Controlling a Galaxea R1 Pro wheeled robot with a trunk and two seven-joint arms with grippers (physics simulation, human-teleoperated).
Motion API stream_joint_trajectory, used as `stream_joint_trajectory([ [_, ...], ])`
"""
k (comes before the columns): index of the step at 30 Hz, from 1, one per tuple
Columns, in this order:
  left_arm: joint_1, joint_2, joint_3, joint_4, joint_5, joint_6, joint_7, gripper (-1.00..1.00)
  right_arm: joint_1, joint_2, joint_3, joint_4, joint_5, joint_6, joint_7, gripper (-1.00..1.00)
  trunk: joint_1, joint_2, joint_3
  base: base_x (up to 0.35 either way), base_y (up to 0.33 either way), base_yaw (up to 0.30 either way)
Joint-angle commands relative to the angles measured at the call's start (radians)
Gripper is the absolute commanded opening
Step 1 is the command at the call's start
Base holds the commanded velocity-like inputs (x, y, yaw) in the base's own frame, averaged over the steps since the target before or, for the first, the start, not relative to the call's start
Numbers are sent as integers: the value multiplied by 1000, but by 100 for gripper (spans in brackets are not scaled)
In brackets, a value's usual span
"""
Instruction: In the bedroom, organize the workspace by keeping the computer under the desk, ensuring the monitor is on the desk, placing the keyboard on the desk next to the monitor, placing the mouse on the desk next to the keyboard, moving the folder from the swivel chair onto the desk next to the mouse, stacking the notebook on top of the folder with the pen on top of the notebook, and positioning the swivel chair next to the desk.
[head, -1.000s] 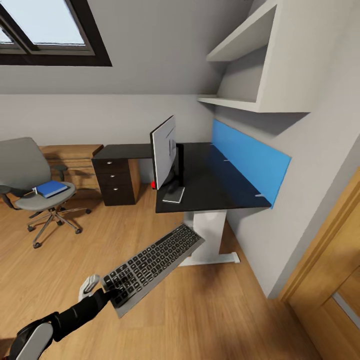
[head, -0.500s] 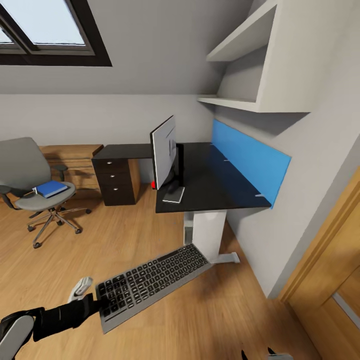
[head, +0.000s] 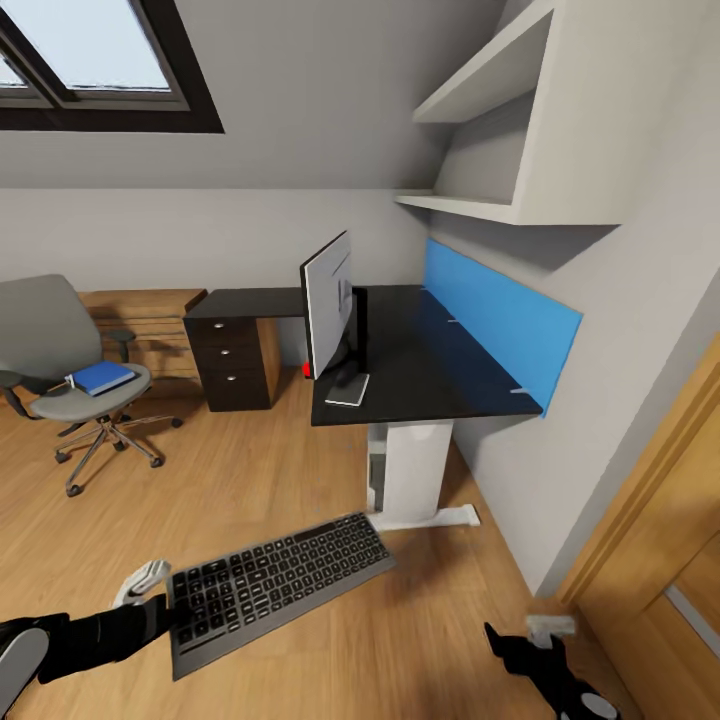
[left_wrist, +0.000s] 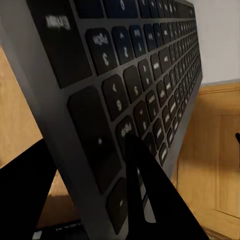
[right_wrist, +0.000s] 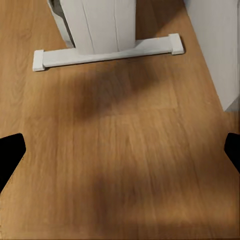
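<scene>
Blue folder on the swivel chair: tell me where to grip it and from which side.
Grip the folder by its front edge, coming from the chair's open front. It lies flat on the seat, with the backrest behind and armrests either side, so jaws probably slide best over that edge.

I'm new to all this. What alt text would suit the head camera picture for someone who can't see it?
The left end effector holds a black keyboard by one end above the wood floor, short of a black-topped desk carrying a monitor. At far left, a blue folder lies on a grey swivel chair.
</scene>
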Motion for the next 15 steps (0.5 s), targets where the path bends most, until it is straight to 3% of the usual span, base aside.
stream_joint_trajectory([
  [1, -1, 10, 1, 0, -8, 5, -11, -100, -5, -1, -20, -32, -8, 51, 9, 100, 0, 0, -1, 0, 0, 0],
  [9, -1, 45, 1, 0, -14, 6, -11, -100, -50, -10, -56, -240, -15, 307, 13, 100, 0, 0, -1, 0, 0, 0],
  [11, -1, 47, 1, 0, -14, 6, -11, -100, -54, -9, -60, -303, -36, 353, 12, 100, 0, 0, -1, 0, 0, 0],
  [14, -1, 48, 1, 0, -14, 5, -11, -100, -56, -8, -70, -373, -110, 406, 12, 100, 0, 0, -1, 0, 0, 0],
  [15, -1, 47, 2, 0, -14, 5, -11, -100, -57, -9, -72, -392, -157, 420, 14, 100, 0, 0, -1, 0, 0, 0],
])
